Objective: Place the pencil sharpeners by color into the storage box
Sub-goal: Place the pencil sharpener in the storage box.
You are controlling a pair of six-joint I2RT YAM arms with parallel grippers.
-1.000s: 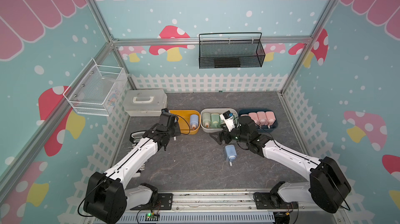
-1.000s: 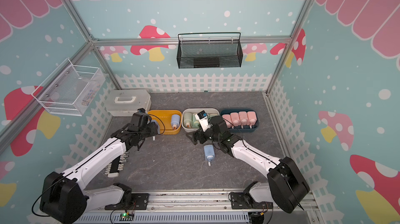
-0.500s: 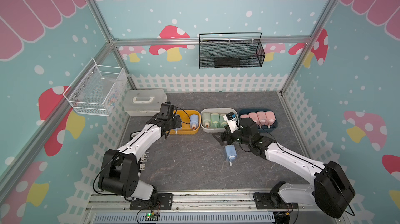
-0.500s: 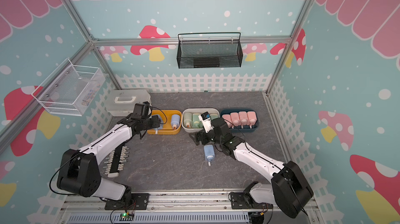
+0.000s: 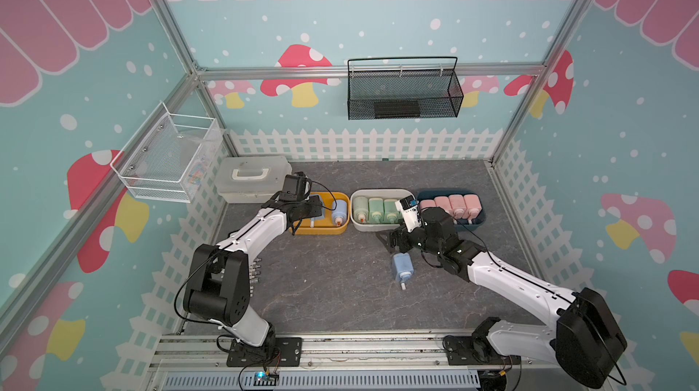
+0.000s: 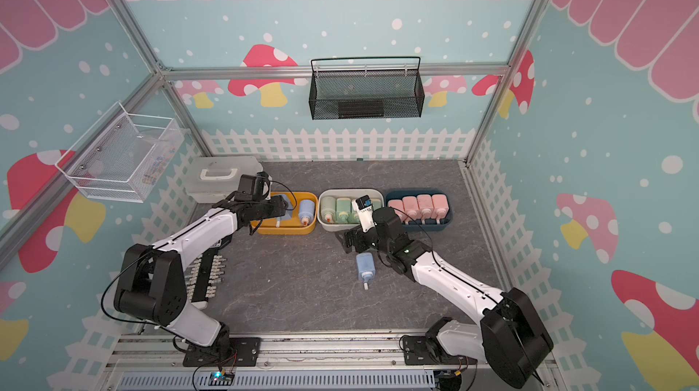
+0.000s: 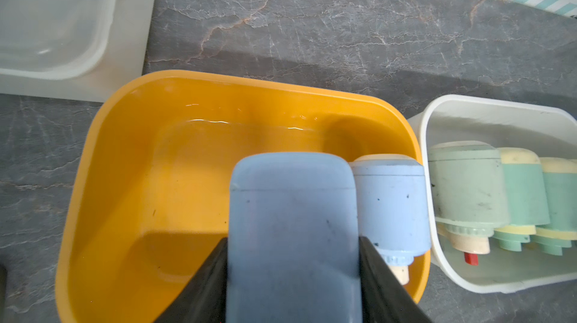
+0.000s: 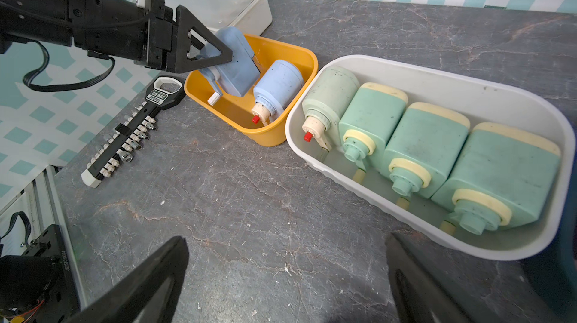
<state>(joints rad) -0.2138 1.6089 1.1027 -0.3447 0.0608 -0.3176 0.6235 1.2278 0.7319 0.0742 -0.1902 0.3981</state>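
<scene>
Presently listed, item one: blue pencil sharpener, clamped across its width between the jaws of the left gripper.
- Position: over the yellow bin, raised off its floor and tilted, with the cream crank stub end lower and pointing to the bin's near wall.
- Long axis: roughly parallel to the second blue sharpener, which lies in the same bin at the end nearest the white bin.
- Clearance: the two bodies sit just beside each other; whether they touch cannot be told.
- Judgement: bare bin floor lies under the held piece and on the side away from its neighbour, so the drop wants a straight lowering with no drift toward that neighbour.

Item two: loose blue sharpener, flat on the desk, stub toward the front rail.
- Nearer arm: the right gripper hangs empty with jaws wide apart, just behind this piece on the bins' side; this arm is by far the nearer.

Also held in stock: green sharpeners in the white bin and pink sharpeners in the dark blue bin.
</scene>
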